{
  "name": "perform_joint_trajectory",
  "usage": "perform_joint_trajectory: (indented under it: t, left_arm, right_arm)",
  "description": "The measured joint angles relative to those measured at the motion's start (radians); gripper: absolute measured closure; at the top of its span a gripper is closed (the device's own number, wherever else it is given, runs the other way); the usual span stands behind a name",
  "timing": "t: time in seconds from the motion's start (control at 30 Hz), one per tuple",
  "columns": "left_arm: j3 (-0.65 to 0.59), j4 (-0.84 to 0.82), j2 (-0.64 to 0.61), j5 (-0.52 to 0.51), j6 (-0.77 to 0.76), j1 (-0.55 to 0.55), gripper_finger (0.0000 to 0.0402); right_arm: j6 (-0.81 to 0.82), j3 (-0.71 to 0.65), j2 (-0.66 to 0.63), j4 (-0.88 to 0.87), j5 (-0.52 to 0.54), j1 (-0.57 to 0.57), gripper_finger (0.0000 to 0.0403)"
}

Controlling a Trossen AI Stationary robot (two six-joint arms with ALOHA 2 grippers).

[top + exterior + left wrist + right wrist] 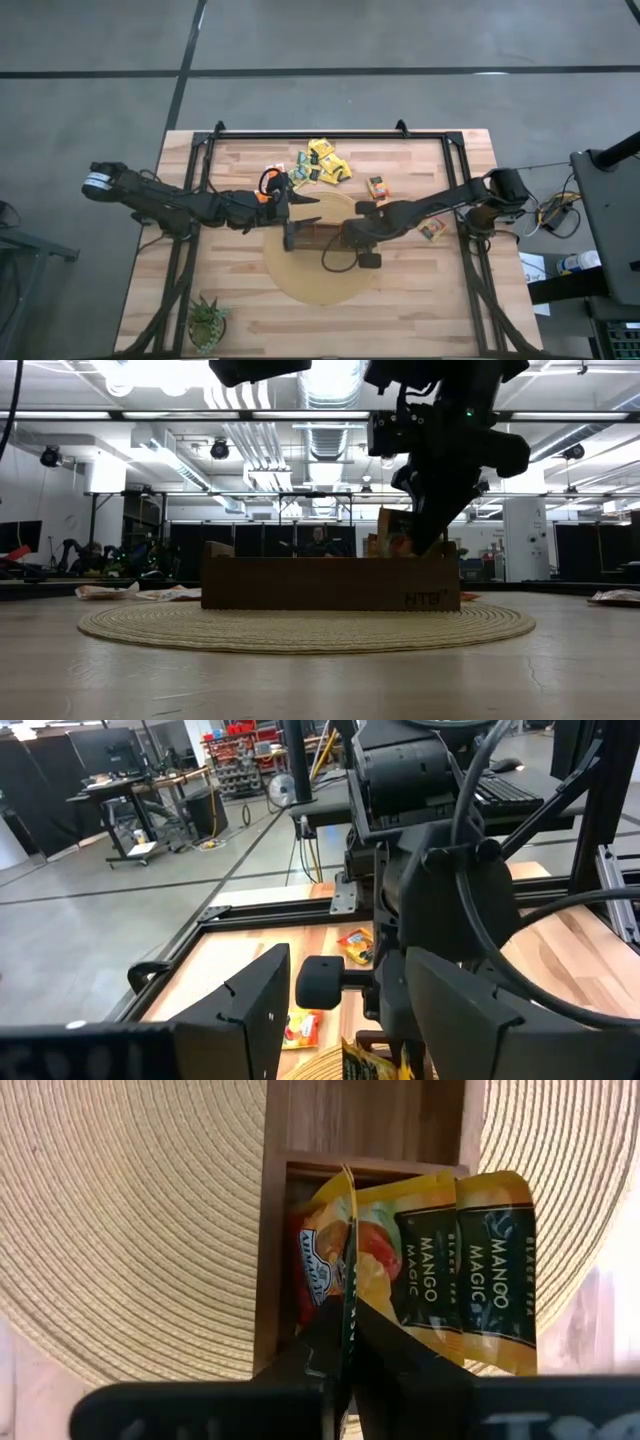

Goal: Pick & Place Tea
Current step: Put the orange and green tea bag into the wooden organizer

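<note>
**Desk:** What does the right gripper (pixel 345 1342) have between its jaws?

**Photographer:** A tea sachet (pixel 349 1260), seen edge-on in the right wrist view, the jaws pressed together on its lower edge. Directly ahead of the fingertips sits the end compartment of the brown box (pixel 365 1125), with two "Mango Magic" sachets (pixel 465 1260) standing just beside the pinched one and a red-printed one (pixel 312 1265) on its other side.

**Desk:** And from above?

**Photographer:** The right gripper (pixel 345 238) hangs over the box (pixel 315 236), which lies on the round woven mat (pixel 315 275). In the low view a sachet (pixel 395 535) pokes above the box wall right under the dark gripper (pixel 430 530).

**Desk:** The left arm?

**Photographer:** The left gripper (pixel 290 197), jaws spread and holding nothing, sits beside the box's far end. Off to its side lies the loose pile of yellow and dark sachets (pixel 325 165).

**Desk:** So how far along?

**Photographer:** Partway, I'd say. A few sachets are already in one compartment and another is being set there, though not yet let go. The pile, an orange sachet (pixel 377 187) behind the right jaws, and one more (pixel 433 229) near the right arm's base are still on the table (pixel 250 310).
</note>
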Motion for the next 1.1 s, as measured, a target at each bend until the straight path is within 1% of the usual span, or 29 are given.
perform_joint_trajectory:
  t: [0.73,0.83,1.1]
  left_arm:
    - [0.000,0.000,0.000,0.000,0.001,0.000,0.0207]
    - [0.000,0.000,0.000,0.000,0.001,0.000,0.0207]
    - [0.000,0.000,0.000,0.000,0.001,0.000,0.0207]
  right_arm:
    - [-0.007,-0.005,0.000,0.001,0.008,0.001,0.0393]
    - [-0.006,-0.005,0.000,0.001,0.009,0.001,0.0378]
    - [-0.005,-0.006,-0.001,-0.007,0.010,0.001,0.0305]
